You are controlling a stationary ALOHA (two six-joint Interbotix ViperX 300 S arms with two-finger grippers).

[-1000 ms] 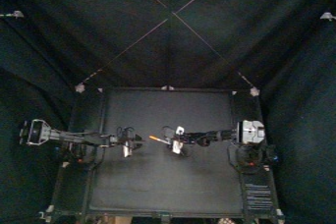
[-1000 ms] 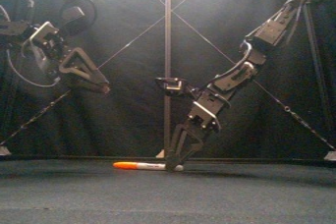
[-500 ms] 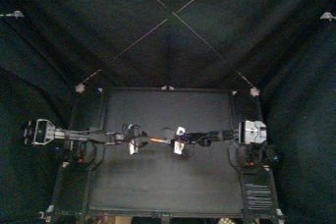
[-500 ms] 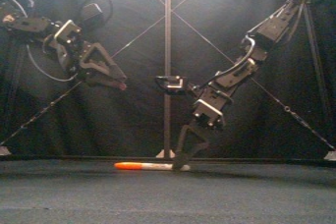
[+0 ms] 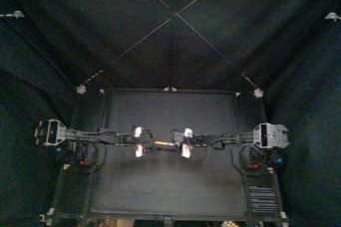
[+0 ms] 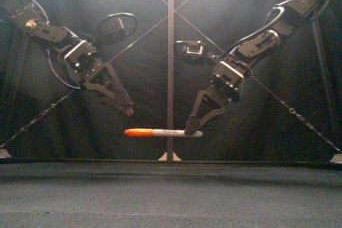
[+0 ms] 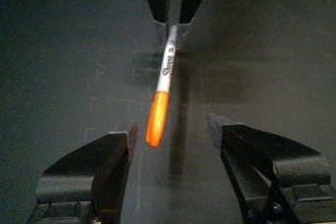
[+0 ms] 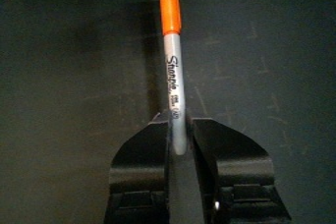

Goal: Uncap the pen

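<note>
A marker pen (image 6: 163,132) with a grey barrel and an orange cap (image 6: 138,132) hangs level above the table, lifted off it. My right gripper (image 6: 195,130) is shut on the barrel's end, seen close in the right wrist view, where the pen (image 8: 172,71) runs out from between the jaws with the cap (image 8: 168,2) farthest away. My left gripper (image 6: 124,106) stands open just above and left of the cap, not touching it. In the left wrist view the cap (image 7: 157,120) lies between the wide-spread jaws of the left gripper (image 7: 171,132). From above, the pen (image 5: 160,145) bridges both grippers.
The black table (image 5: 173,186) lies bare below the pen. Both arms meet near the table's middle, the left gripper (image 5: 138,143) and right gripper (image 5: 185,143) close together. Black curtains close off the back and sides.
My right gripper closed on the pen lying on the table and lifted it. My left arm swung down and rightward toward the cap, its jaws widening.
</note>
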